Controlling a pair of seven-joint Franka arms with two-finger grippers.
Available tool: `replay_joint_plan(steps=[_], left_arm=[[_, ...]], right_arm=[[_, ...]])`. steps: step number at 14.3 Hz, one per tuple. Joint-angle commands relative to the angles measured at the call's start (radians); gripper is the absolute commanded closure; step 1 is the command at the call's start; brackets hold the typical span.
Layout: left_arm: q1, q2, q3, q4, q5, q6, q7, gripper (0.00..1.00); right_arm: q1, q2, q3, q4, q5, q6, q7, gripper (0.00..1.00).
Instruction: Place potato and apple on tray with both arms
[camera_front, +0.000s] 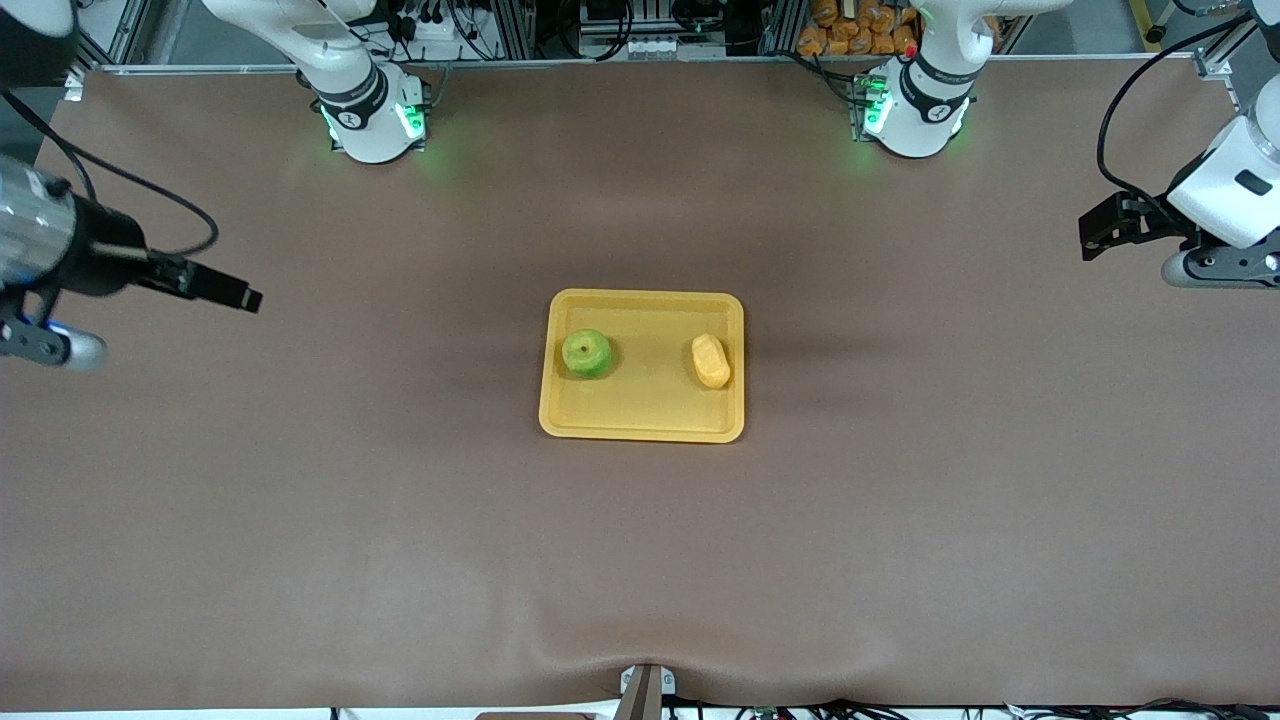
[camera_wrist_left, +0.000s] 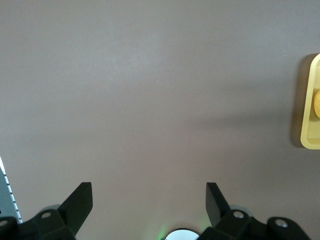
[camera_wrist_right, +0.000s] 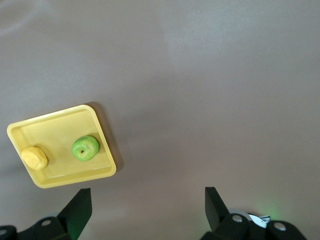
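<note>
The yellow-orange tray (camera_front: 648, 405) lies in the middle of the table. On it the green apple (camera_front: 586, 353) sits toward the right arm's end and the potato (camera_front: 711, 361) toward the left arm's end. My left gripper (camera_front: 1092, 236) hangs open and empty over bare table at the left arm's end. Its wrist view shows the open left gripper (camera_wrist_left: 149, 192), the tray's edge (camera_wrist_left: 310, 135) and a sliver of potato (camera_wrist_left: 317, 102). My right gripper (camera_front: 238, 294) hangs open and empty over the right arm's end. The right wrist view shows the right gripper (camera_wrist_right: 148, 197), tray (camera_wrist_right: 55, 125), apple (camera_wrist_right: 85, 147) and potato (camera_wrist_right: 34, 157).
Brown cloth (camera_front: 400, 500) covers the whole table. The two arm bases (camera_front: 375, 120) (camera_front: 915, 115) glow green at the table's edge farthest from the front camera. Orange items (camera_front: 860, 25) are piled off the table past the left arm's base. A small bracket (camera_front: 645, 690) sits at the nearest edge.
</note>
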Motion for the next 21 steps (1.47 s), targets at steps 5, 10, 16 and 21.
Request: replay_joint_plan(steps=[5, 10, 16, 21], left_arm=[[0.01, 0.012, 0.0, 0.03, 0.006, -0.021, 0.019, 0.0], [0.019, 0.008, -0.002, 0.031, -0.121, -0.021, 0.023, 0.0], [0.025, 0.006, -0.008, 0.027, -0.113, -0.021, 0.029, 0.0], [0.027, 0.011, -0.008, 0.024, -0.077, -0.019, 0.029, 0.0]], right_arm=[[-0.04, -0.231, 0.006, -0.196, -0.068, -0.003, -0.231, 0.0], [-0.04, -0.277, -0.003, -0.225, -0.125, -0.007, -0.379, 0.0], [-0.04, -0.344, -0.026, -0.334, -0.124, 0.045, -0.387, 0.0], [-0.042, -0.34, -0.022, -0.33, -0.148, 0.063, -0.412, 0.0]])
